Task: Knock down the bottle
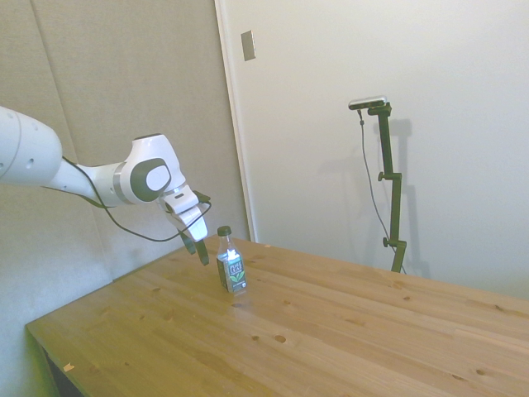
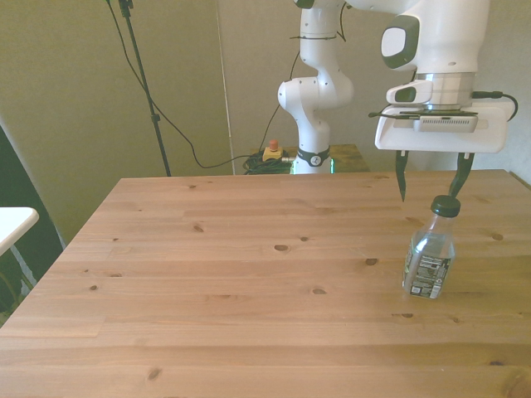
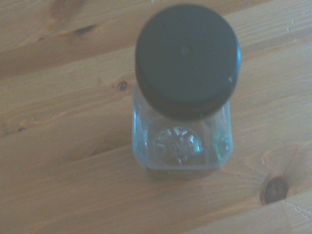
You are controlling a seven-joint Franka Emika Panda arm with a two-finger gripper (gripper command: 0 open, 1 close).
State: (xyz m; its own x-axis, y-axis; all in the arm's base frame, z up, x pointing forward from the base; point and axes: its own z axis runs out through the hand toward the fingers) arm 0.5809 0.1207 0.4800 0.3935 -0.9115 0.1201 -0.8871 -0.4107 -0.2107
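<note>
Front view shows you the bottle (image 2: pixel 429 253) first: a small clear plastic bottle with a dark cap, standing upright on the wooden table (image 2: pixel 249 274), toward the front view's right and on the nearer half of the tabletop. Just beyond and above it hangs the gripper (image 2: pixel 430 178), its two dark fingers spread apart and clamped on nothing; their tips sit about level with the cap, one to either side. From the wrist camera you look almost straight down on the cap (image 3: pixel 187 56). From the side, the gripper (image 1: pixel 198 246) stands close beside the bottle's neck. I judge you are at the approach step, the bottle not yet toppled. Next you need a sideways sweep into the neck.
</note>
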